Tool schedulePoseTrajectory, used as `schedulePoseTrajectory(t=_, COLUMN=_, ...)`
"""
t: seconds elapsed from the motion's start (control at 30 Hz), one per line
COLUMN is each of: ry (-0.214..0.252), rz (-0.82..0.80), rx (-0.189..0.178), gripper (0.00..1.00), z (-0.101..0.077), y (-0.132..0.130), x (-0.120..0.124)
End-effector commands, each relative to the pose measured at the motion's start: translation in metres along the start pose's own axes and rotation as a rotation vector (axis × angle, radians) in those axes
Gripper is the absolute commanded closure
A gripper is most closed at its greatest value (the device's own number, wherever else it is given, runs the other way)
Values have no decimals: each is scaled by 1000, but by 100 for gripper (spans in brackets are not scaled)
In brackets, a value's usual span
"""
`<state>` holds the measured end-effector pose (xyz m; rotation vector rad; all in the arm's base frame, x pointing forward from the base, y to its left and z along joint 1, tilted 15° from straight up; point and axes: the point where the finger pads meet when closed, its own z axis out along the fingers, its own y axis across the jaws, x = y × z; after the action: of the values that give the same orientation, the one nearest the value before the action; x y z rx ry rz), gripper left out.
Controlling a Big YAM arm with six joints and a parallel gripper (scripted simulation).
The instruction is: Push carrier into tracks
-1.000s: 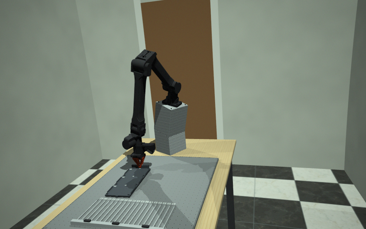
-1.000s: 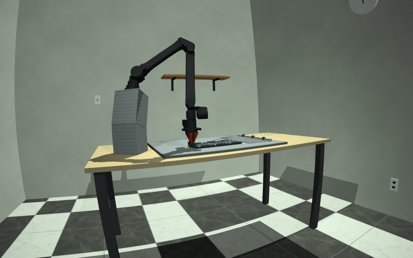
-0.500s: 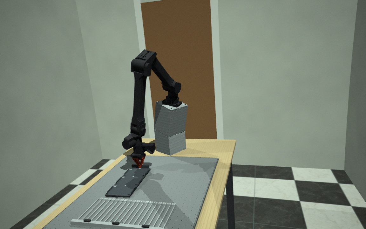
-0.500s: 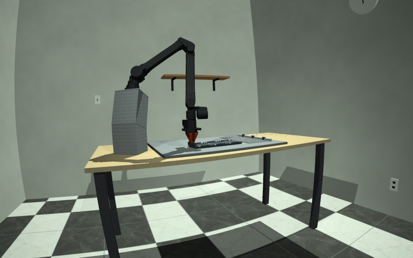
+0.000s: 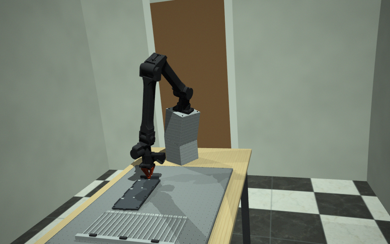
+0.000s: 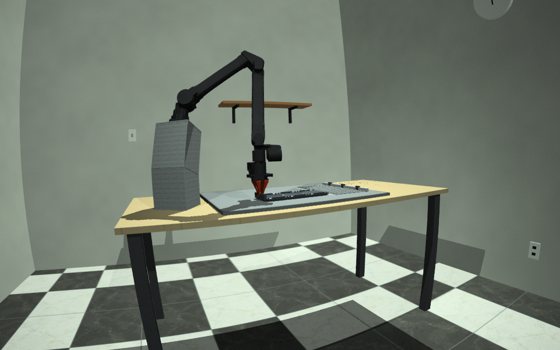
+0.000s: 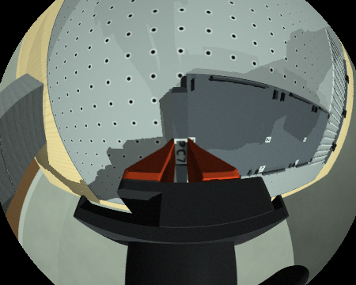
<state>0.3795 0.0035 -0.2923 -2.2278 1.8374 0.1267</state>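
Observation:
Carrier PC7 [image 5: 137, 194] is a long, dark, flat plate lying on the grey perforated mat. Its far end stops just short of the number tiles in front of the loading rails RAILS [image 5: 135, 226], on the side nearest the table's edge. My gripper [image 5: 148, 176] points straight down at the carrier's end nearest the arm's base. Its orange fingers are shut on the carrier's small handle [image 7: 183, 149]. The carrier [image 7: 247, 122] stretches away from the fingers toward the rails [image 7: 333, 111] in the wrist view. All three lamps on the stop bar [image 5: 123, 237] are dark. The gripper [image 6: 260, 191] and carrier [image 6: 292, 195] also show side-on.
The arm's grey pedestal [image 5: 180, 138] stands at the back of the wooden table. The mat's edge and the table's edge [image 5: 99, 194] run close beside the carrier. Low ribs separate the tracks of the rails [image 6: 332, 187].

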Motion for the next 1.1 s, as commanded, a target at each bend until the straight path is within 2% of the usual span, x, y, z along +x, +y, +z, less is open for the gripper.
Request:
schedulePoseTrajectory(t=0.0, ry=5, rz=56, rx=-6, gripper=100, z=3, y=5, x=13)
schedulePoseTrajectory(t=0.63, ry=3, rz=57, rx=-12, gripper=100, z=3, y=6, x=12)
schedulePoseTrajectory(t=1.07, ry=5, rz=56, rx=-7, gripper=100, z=3, y=-8, x=14)
